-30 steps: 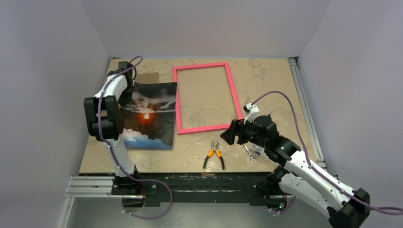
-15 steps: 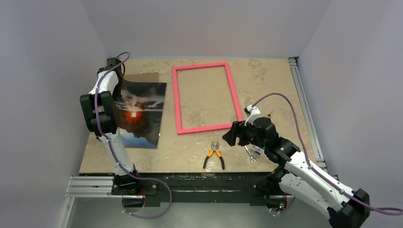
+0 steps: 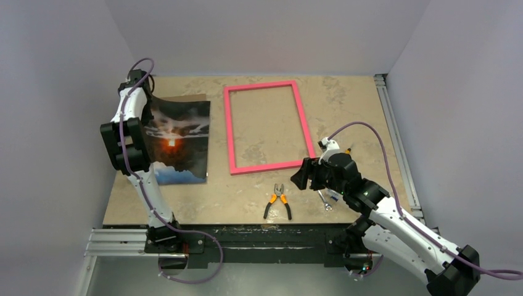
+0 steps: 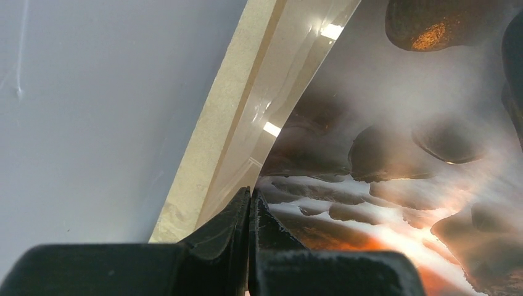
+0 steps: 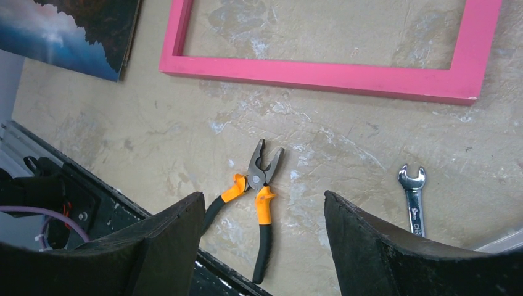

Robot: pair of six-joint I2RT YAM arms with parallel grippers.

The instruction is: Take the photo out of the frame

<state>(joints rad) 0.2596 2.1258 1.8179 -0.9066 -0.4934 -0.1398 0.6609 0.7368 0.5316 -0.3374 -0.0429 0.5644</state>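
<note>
The photo, a glossy sunset print, lies left of the frame with its far left edge lifted. My left gripper is shut on that edge. In the left wrist view the closed tips pinch the photo. The pink-red frame lies flat in the middle of the table with bare table inside it. It also shows in the right wrist view. My right gripper is open and empty near the frame's near right corner, its tips above the pliers.
Orange-handled pliers lie near the front edge and show in the right wrist view. A small wrench lies right of them and shows there too. A brown board edge shows behind the photo. The left wall is close to my left gripper.
My left gripper has moved left and farther back with the photo, dragging it away from the frame toward the left wall. The right arm has barely moved.
</note>
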